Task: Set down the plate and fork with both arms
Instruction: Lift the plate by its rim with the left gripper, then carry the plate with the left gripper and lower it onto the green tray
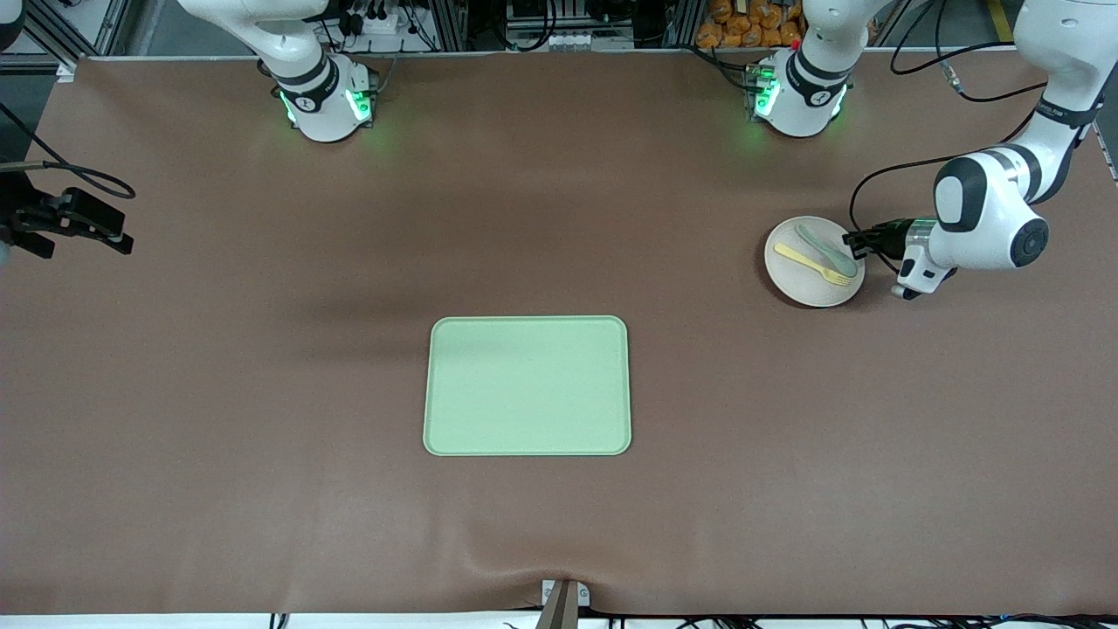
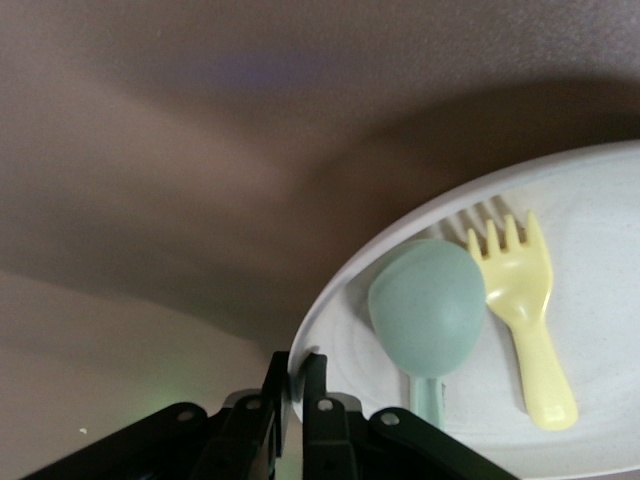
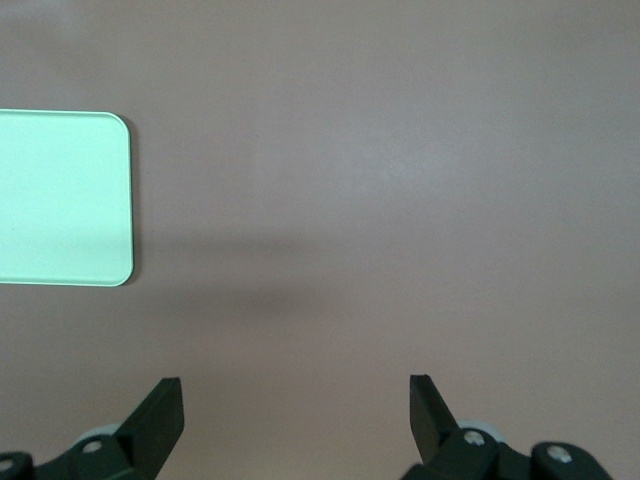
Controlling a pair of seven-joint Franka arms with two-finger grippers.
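The cream plate (image 1: 799,281) lies toward the left arm's end of the table. On it lie the pale yellow fork (image 1: 812,264) and a grey-green spoon (image 1: 825,250), side by side. My left gripper (image 1: 856,243) is shut on the plate's rim, at the edge toward the left arm's end. The left wrist view shows its fingers pinching the rim (image 2: 297,362), with the plate (image 2: 600,200), fork (image 2: 520,300) and spoon (image 2: 428,305) close by. My right gripper (image 1: 105,229) waits open and empty over bare table at the right arm's end; it also shows in the right wrist view (image 3: 295,395).
A rectangular light-green tray (image 1: 527,385) lies in the middle of the table, nearer the front camera than the plate; its corner shows in the right wrist view (image 3: 60,195). The brown mat covers the table. Cables trail near the left arm.
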